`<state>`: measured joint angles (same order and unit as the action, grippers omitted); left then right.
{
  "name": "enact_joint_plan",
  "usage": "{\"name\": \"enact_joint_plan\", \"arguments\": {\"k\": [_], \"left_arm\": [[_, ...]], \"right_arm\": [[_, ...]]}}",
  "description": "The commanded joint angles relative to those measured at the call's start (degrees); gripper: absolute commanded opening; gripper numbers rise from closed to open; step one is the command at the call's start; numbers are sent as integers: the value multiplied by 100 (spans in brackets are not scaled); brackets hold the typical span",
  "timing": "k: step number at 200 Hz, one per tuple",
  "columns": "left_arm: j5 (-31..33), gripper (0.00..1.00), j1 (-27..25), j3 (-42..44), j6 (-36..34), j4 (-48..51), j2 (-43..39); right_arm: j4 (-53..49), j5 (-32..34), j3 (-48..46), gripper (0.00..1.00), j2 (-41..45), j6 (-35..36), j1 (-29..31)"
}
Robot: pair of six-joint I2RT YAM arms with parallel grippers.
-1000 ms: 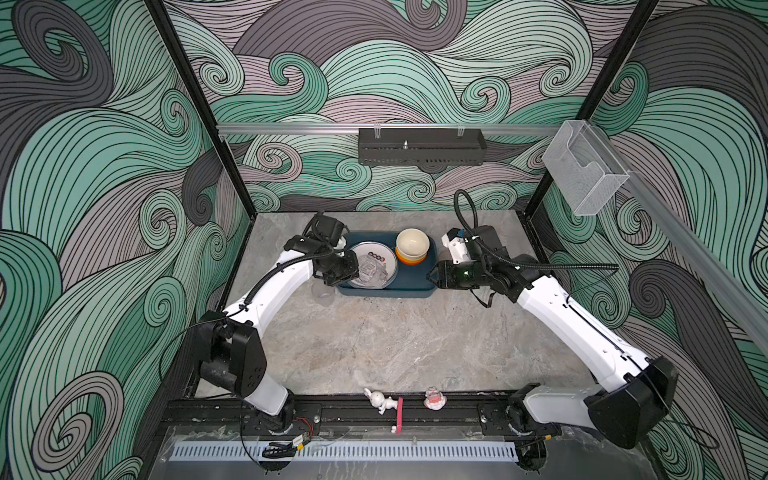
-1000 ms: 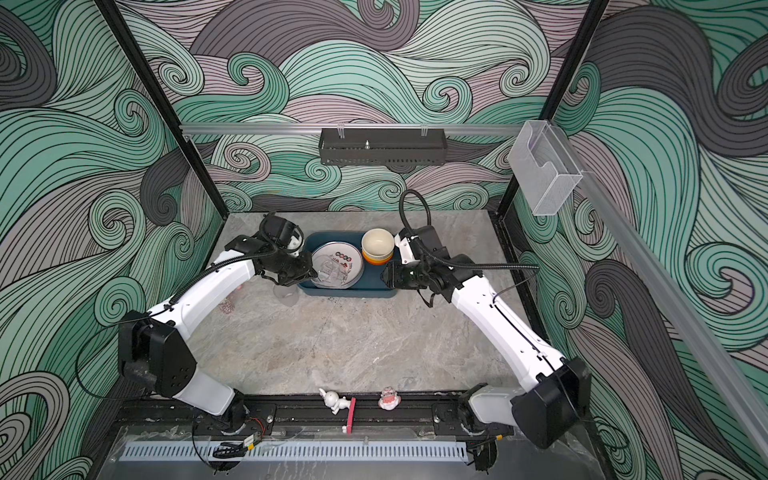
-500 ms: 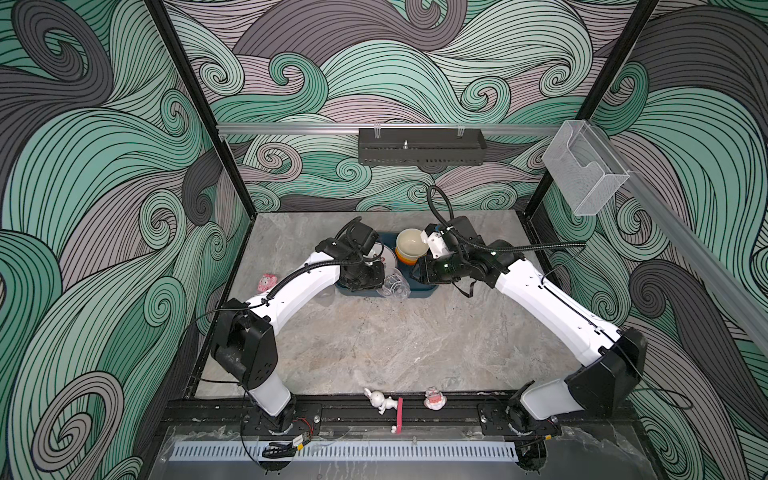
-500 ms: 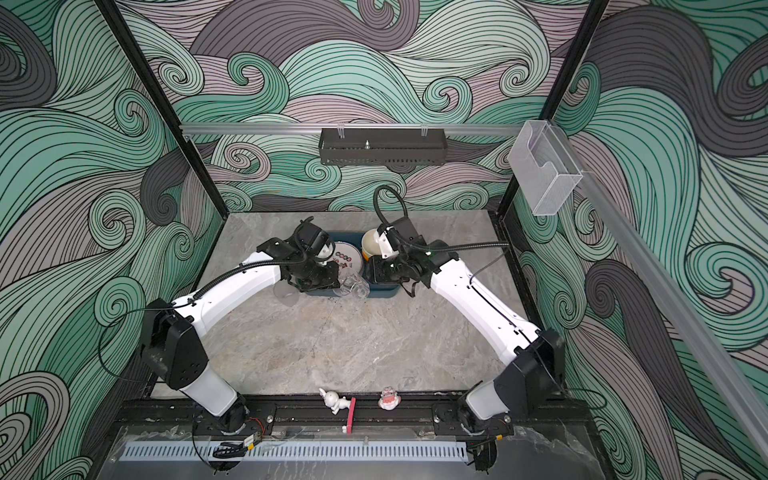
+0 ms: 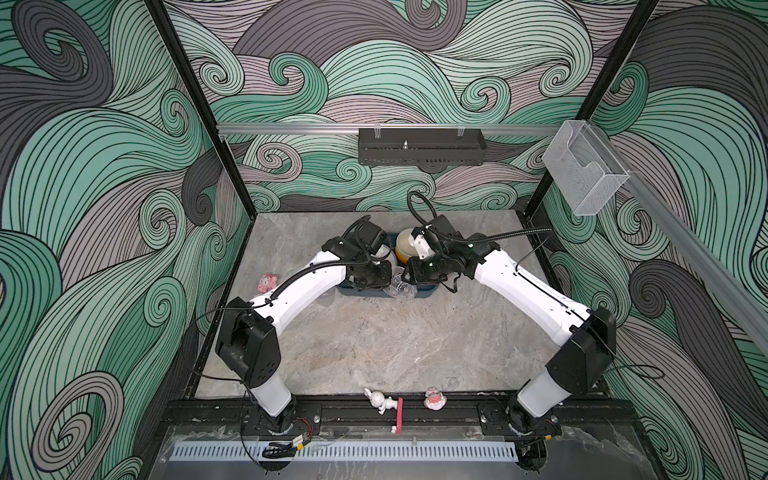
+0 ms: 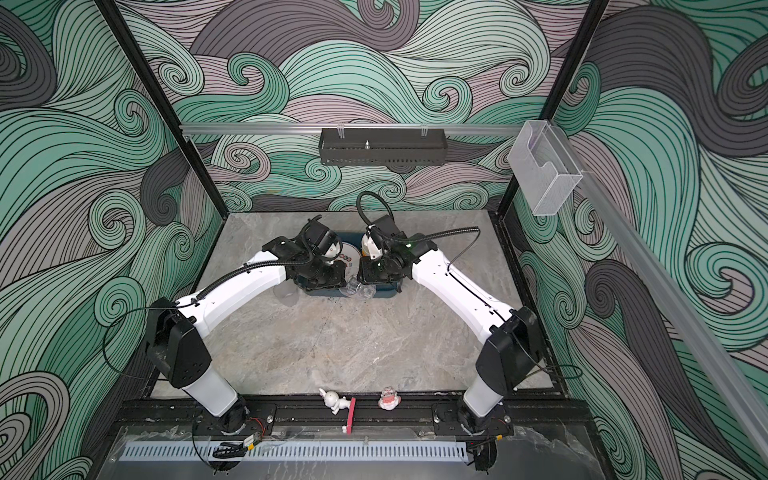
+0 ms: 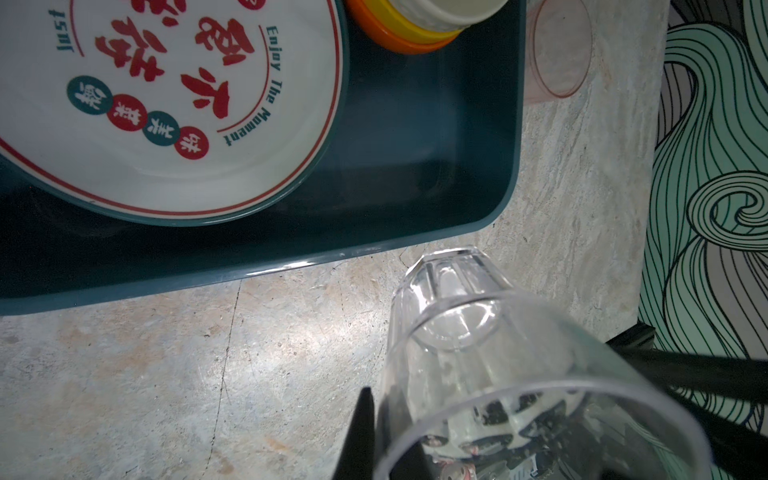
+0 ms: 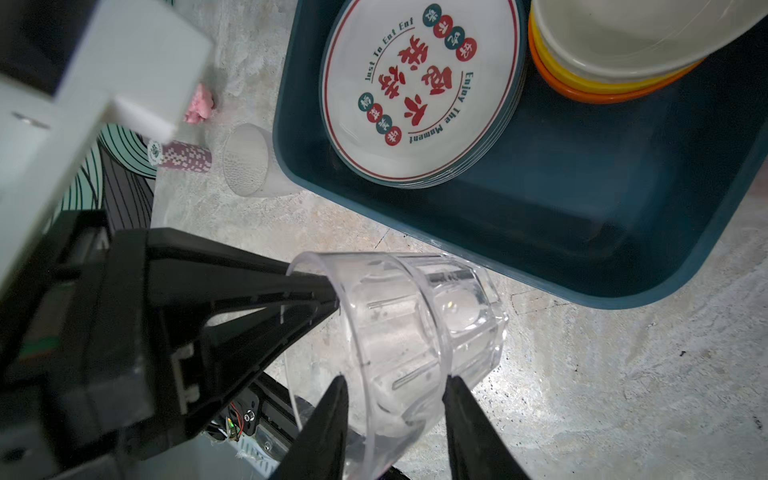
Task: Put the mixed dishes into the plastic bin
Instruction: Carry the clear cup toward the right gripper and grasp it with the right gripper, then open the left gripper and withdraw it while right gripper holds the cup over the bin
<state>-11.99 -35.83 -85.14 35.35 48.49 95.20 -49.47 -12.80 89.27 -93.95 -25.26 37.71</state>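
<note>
Both top views: arms (image 5: 307, 286) cover the dark teal shallow plastic bin (image 5: 428, 286), only its near wall and part of its far side peeking out. Left wrist view: the white round plate with red characters (image 7: 166, 124) runs off the edge, the stacked orange, yellow and cream bowls (image 7: 415, 29) too. The right gripper (image 8: 395, 380) flanks the clear faceted plastic glass (image 8: 415, 316). Touching? Can't tell.

Bare floor of plastic bin (image 8: 582, 199) open beside plates (image 8: 419, 91) and stacked bowls (image 8: 615, 62), clear glass (image 8: 407, 324) just outside its rim, tabletop (image 5: 395, 345) in front open

Plates (image 6: 348, 257) left in bin (image 5: 428, 287), bowls (image 5: 404, 248) right; glass (image 5: 401, 286) before bin.
</note>
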Motion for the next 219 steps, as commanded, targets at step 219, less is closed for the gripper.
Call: {"name": "enact_joint_plan", "arguments": {"k": [219], "left_arm": [[-103,31,28,-197,257,-242,-561]], "right_arm": [[-264,1542,406,0,-357,332,-143]]}}
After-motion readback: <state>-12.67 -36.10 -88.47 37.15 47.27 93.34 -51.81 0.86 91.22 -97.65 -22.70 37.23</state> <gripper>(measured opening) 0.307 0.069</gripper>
